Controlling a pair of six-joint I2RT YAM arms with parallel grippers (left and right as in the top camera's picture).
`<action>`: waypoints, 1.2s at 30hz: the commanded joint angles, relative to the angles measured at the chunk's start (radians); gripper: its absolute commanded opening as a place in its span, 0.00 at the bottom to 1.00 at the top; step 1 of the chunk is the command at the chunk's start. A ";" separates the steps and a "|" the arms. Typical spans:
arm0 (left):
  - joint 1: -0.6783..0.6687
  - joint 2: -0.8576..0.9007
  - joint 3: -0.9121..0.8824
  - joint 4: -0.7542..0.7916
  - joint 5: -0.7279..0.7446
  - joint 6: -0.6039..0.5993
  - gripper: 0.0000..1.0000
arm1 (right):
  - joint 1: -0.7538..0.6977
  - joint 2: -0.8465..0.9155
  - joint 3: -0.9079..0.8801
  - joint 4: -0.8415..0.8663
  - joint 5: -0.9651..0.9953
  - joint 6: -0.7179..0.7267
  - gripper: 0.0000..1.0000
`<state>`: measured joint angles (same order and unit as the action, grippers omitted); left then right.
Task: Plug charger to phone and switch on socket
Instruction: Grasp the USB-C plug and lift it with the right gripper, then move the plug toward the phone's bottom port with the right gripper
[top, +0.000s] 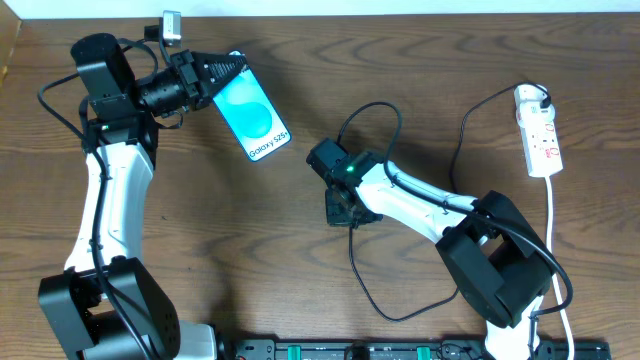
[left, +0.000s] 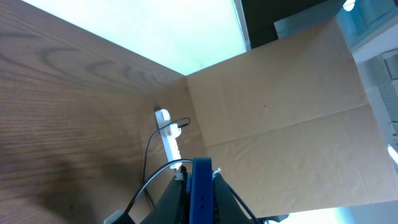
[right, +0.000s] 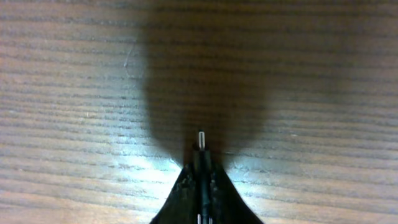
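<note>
The phone (top: 253, 115), blue screen with "Galaxy S25+" text, is held tilted above the table at the far left by my left gripper (top: 222, 70), shut on its top end. In the left wrist view its blue edge (left: 201, 186) stands between the fingers (left: 200, 171). My right gripper (top: 343, 205) at table centre is shut on the charger connector; its metal tip (right: 201, 138) pokes out past the fingers (right: 201, 165) just above the wood. The black charger cable (top: 375, 290) loops across the table to a plug (top: 543, 100) in the white socket strip (top: 538, 130) at the far right, which also shows in the left wrist view (left: 168, 134).
The socket's white cord (top: 556, 240) runs down the right side toward the front edge. A brown cardboard panel (left: 280, 106) stands beyond the table in the left wrist view. Cable loops (top: 365, 120) lie behind the right wrist.
</note>
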<state>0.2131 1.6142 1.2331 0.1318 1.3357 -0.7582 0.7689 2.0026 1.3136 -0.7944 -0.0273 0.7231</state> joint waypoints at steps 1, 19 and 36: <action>0.001 -0.005 0.000 0.005 0.018 0.002 0.07 | -0.003 0.024 0.015 -0.001 -0.010 0.002 0.01; 0.001 -0.005 0.000 0.006 0.017 -0.034 0.06 | -0.250 0.004 0.051 0.368 -0.980 -0.343 0.01; 0.001 -0.005 0.000 0.284 0.010 -0.266 0.07 | -0.290 0.004 0.051 0.794 -1.412 -0.329 0.01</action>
<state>0.2131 1.6150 1.2243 0.3683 1.3357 -0.9268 0.4751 2.0026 1.3483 -0.0223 -1.3449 0.3973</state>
